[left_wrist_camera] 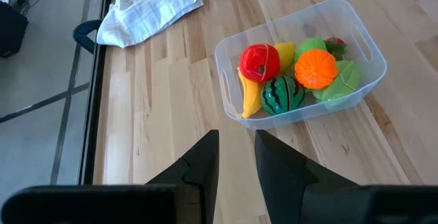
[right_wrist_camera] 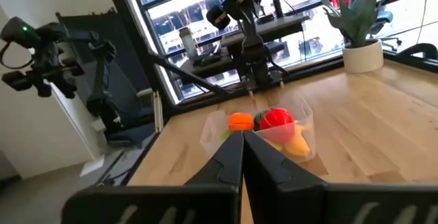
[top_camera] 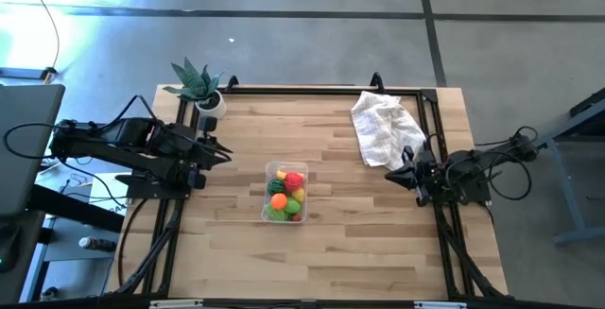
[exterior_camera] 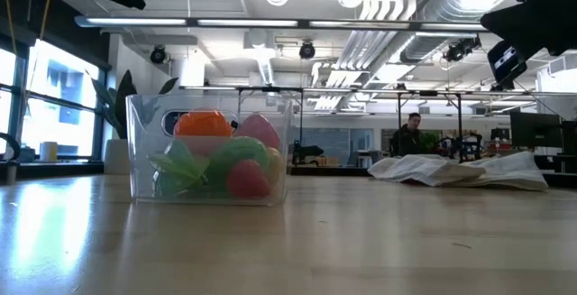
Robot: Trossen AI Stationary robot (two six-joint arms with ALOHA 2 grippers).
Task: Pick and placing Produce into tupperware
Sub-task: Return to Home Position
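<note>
High view: tupperware [top_camera: 274,164] at table centre, produce [top_camera: 286,196] heaped inside, single pieces hard to tell. Left gripper [top_camera: 219,150] at its 9 o'clock, right gripper [top_camera: 402,172] at 3 o'clock, both well apart.
Low view: tub wall blurs produce.
Left wrist view: fingers [left_wrist_camera: 202,162] narrowly parted, empty. Banana [left_wrist_camera: 250,97], watermelon [left_wrist_camera: 282,95], orange [left_wrist_camera: 315,69] in tub.
Right wrist view: fingers [right_wrist_camera: 226,159] pressed together, empty.

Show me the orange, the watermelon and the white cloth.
orange [left_wrist_camera: 316,69]: left wrist view, on its ridged top.
watermelon [left_wrist_camera: 282,95]: left wrist view, on its striped side.
white cloth [top_camera: 383,128]: high view, on its crumpled middle.
</note>
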